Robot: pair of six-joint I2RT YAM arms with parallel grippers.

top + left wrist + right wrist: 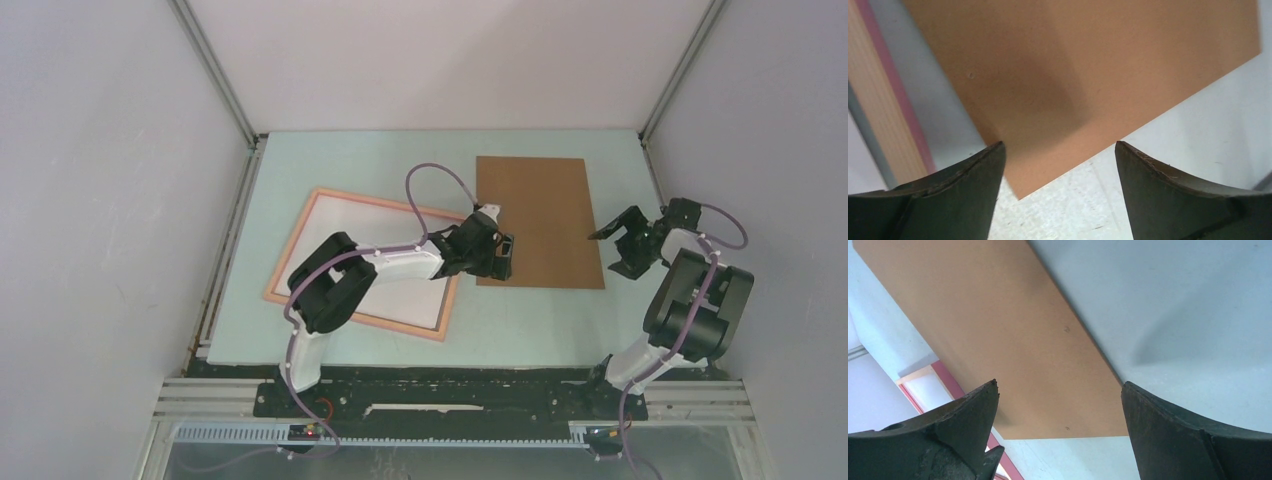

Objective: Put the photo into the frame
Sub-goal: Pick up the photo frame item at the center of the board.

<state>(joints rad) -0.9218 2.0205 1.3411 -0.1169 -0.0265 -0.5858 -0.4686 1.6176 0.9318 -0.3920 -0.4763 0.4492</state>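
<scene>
The task is standing at an early or middle stage, judging from the layout. The frame (292, 243) is lying flat on the desk (400, 160), just to the left of the left gripper (505, 258), with the left arm reaching across its right part. A white panel (335, 225) is filling the frame's opening. No blue picture face is showing in any view, so it cannot be told whether that panel is the photo lying face down or something else. If it is the photo, insertion is done and only closing the back is outstanding. If not, the photo is out of sight and the whole insertion is outstanding. The brown board (545, 215) is lying flat between the two grippers and apart from the frame, so it is not yet fitted. The left gripper is hanging over the board's near left corner with its jaws spread and nothing between them. Whether it is touching the board cannot be told. The right gripper (610, 250) is sitting just off the board's right edge, jaws spread wide and holding nothing, with the board directly ahead of its fingertips. Count: one frame, one white panel, one brown board, two grippers, and no visible blue print. The likely next action is picking up the board at the corner under the left gripper.
</scene>
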